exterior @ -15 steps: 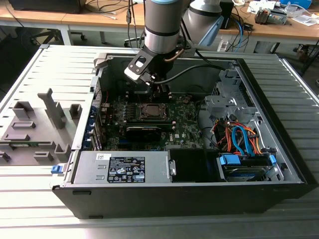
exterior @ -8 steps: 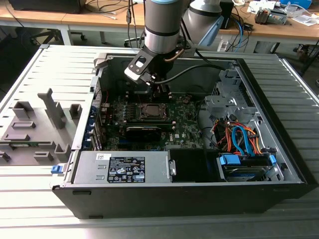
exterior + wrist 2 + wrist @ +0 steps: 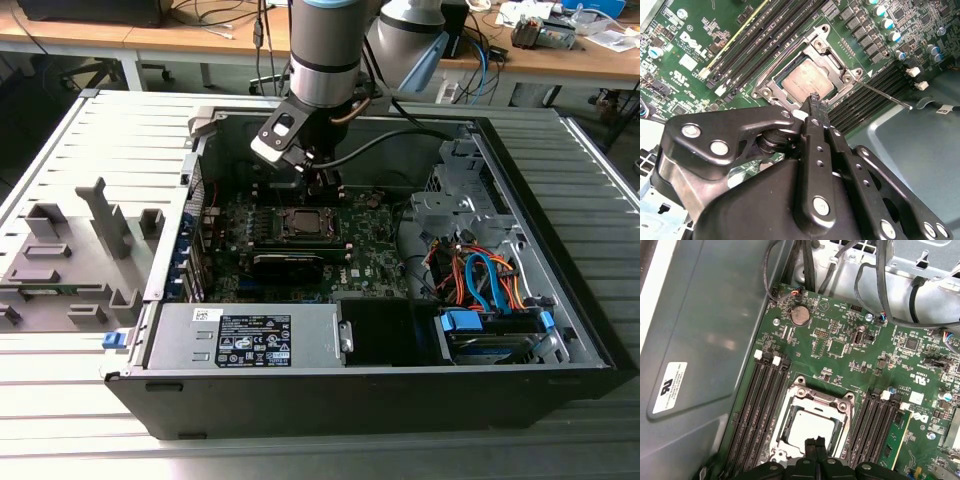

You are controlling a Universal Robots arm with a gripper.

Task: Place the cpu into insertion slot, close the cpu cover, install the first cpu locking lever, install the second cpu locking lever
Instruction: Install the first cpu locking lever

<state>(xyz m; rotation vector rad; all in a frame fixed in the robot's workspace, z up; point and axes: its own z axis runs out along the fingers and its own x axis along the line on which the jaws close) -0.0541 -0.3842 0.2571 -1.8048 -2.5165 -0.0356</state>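
My fingers (image 3: 811, 449) are closed, one tip pressed flat against the other, and they grip no object. In the exterior view they (image 3: 325, 185) hang inside the open computer case (image 3: 400, 400), which lies on the grey slatted tabletop (image 3: 60, 420), just above the socket on the green motherboard (image 3: 370, 255).

The cpu (image 3: 812, 432) sits in its slot, with its dull silver top facing up. The cpu cover (image 3: 820, 402) lies down flat around it, and the chip shows through its window. In both wrist views my fingertips (image 3: 814, 106) point at the edge of this frame (image 3: 771, 91), just beside the cpu (image 3: 807, 82). I cannot tell whether they touch the metal.

In the second wrist view a thin locking lever (image 3: 885, 95) sticks out from one socket corner, across the memory slots (image 3: 875, 90), and does not lie along the frame.
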